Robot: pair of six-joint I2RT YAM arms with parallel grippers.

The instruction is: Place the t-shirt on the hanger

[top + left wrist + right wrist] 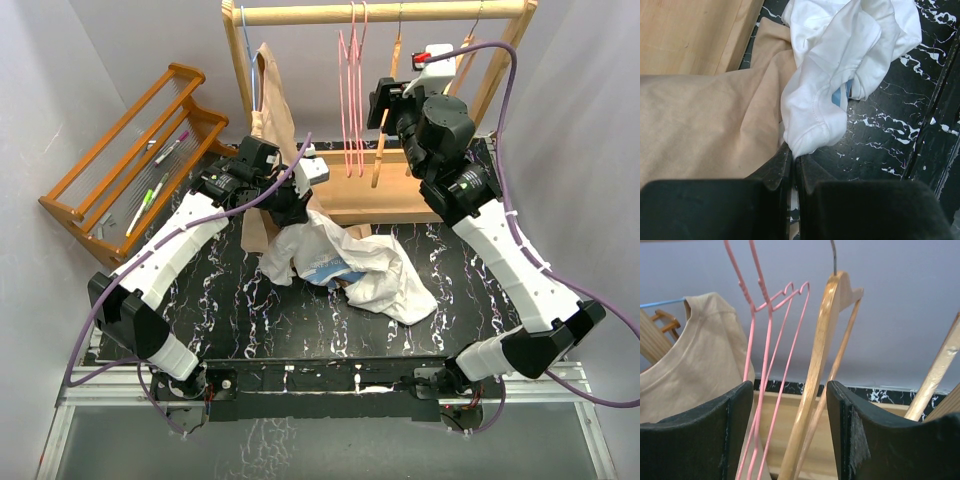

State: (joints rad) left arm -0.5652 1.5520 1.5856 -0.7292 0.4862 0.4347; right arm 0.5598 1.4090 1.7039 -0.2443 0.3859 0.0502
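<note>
Two grippers noted: left gripper [794, 156] pinched t-shirt [840, 55] hem at fingertips, blue print [840, 95] unreadable; right gripper [790, 387] spread, wooden hanger [755, 308] between fingers.

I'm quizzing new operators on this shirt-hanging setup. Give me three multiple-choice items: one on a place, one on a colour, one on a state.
1. Where is the white t-shirt?
A) crumpled on the table
B) hung on the rail
C) on the orange rack

2. What colour is the bare wire hanger?
A) yellow
B) pink
C) green

3. The left gripper is:
A) open above the table
B) shut on the t-shirt
C) shut on a wooden hanger

Answers:
1 A, the shirt lies bunched on the black marbled top.
2 B, its thin wire shows pink against the grey wall.
3 B, the closed jaws pinch a white fabric edge.
</note>
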